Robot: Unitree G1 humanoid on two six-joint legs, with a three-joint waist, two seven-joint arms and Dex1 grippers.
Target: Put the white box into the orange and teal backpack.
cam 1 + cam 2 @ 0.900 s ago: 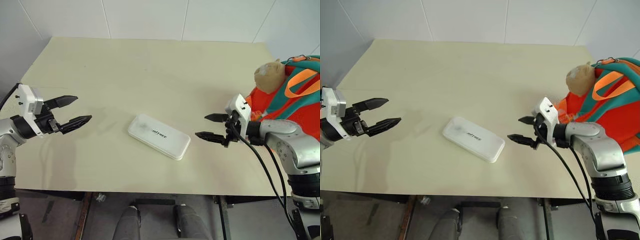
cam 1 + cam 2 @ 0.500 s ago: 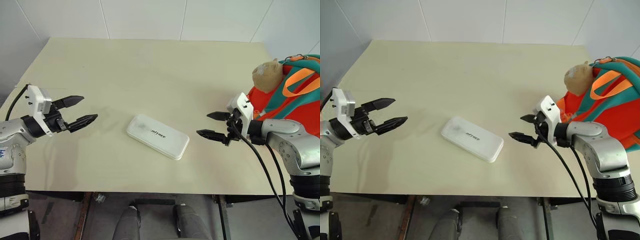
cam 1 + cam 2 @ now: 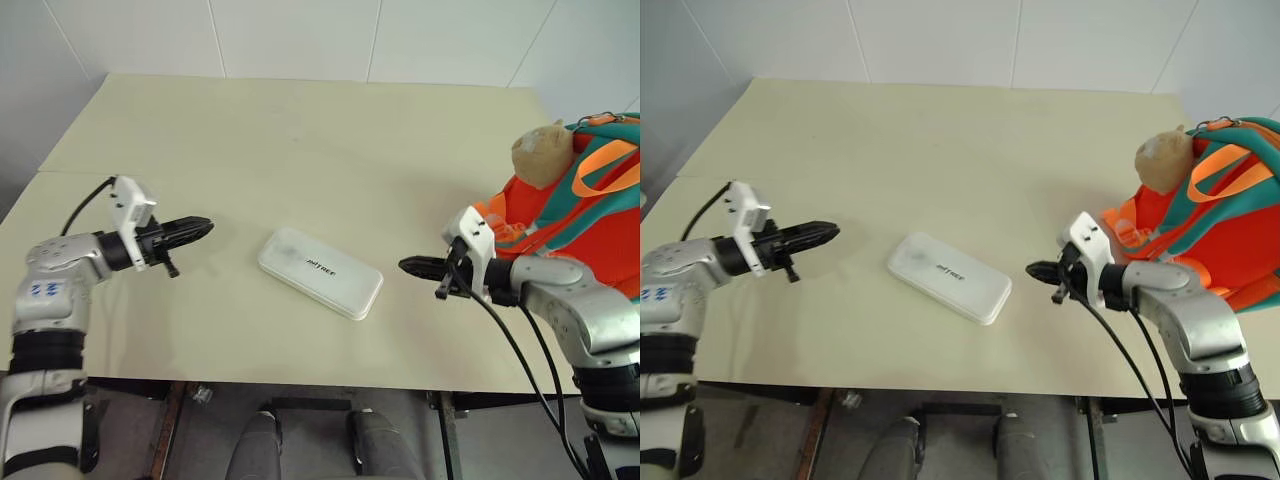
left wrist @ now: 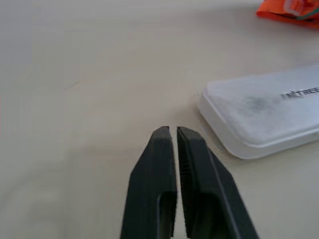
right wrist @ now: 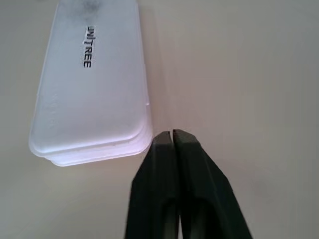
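Observation:
The white box (image 3: 320, 272) lies flat in the middle of the cream table, dark lettering up, also seen in the wrist views (image 4: 269, 112) (image 5: 92, 79). The orange and teal backpack (image 3: 580, 195) sits at the table's right edge, a tan plush toy (image 3: 540, 152) on its top. My left gripper (image 3: 205, 226) is shut and empty, its tips a short way left of the box's left end. My right gripper (image 3: 405, 265) is shut and empty too, just right of the box's right end and apart from it. Both sets of fingers (image 4: 172, 149) (image 5: 172, 149) point at the box.
The table (image 3: 300, 130) runs back to a white tiled wall. Its front edge lies just below the box. Black cables hang from my right wrist over the table's front right part.
Both grippers went from open to shut. The left gripper moved right toward the box and its arm came further over the table. The right gripper dipped slightly and stays close to the box's right end.

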